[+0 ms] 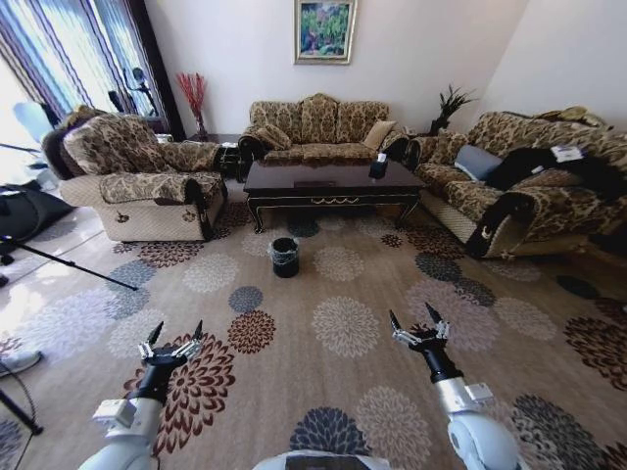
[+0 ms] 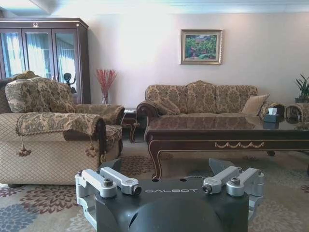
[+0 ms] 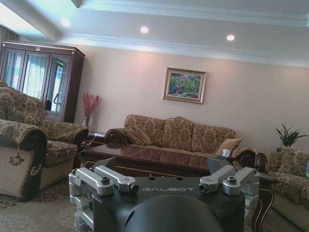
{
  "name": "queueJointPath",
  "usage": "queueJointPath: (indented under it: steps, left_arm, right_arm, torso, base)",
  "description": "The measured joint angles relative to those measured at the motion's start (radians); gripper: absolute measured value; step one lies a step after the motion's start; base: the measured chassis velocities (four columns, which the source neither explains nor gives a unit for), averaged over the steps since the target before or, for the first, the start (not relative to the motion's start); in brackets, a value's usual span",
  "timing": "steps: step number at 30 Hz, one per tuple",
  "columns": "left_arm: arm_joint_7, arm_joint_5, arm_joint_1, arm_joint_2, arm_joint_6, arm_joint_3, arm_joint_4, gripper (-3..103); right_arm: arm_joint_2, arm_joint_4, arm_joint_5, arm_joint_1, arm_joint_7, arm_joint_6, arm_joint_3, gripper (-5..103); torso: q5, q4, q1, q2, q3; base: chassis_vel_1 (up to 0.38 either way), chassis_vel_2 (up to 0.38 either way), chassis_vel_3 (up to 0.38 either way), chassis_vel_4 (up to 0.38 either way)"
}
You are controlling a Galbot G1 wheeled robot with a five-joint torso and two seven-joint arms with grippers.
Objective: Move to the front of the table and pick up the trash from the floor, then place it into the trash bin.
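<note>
Round black trash bin [image 1: 284, 257] on flowered floor [image 1: 343, 326] before glossy table [image 1: 333, 180]

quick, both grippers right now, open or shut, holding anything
Left gripper: open, holding nothing, above the floor.
Right gripper: open, holding nothing.

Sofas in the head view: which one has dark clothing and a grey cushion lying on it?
The sofa on the robot's right, beside the table. The middle sofa and the left armchair carry no such pile.

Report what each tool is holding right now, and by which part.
Nothing is held. The left tool and the right tool both hang open and empty above the floor, short of the trash bin.
</note>
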Motion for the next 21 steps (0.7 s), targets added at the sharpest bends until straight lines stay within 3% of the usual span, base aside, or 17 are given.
queueJointPath:
  steps: [21]
  left_arm:
    - [0.000,0.000,0.000,0.000,0.000,0.000,0.000,100]
  right_arm:
    - [0.000,0.000,0.000,0.000,0.000,0.000,0.000,100]
  torso:
    - [0.0000,0.0000,0.044,0.103,0.058]
  base:
    - [0.000,0.000,0.000,0.000]
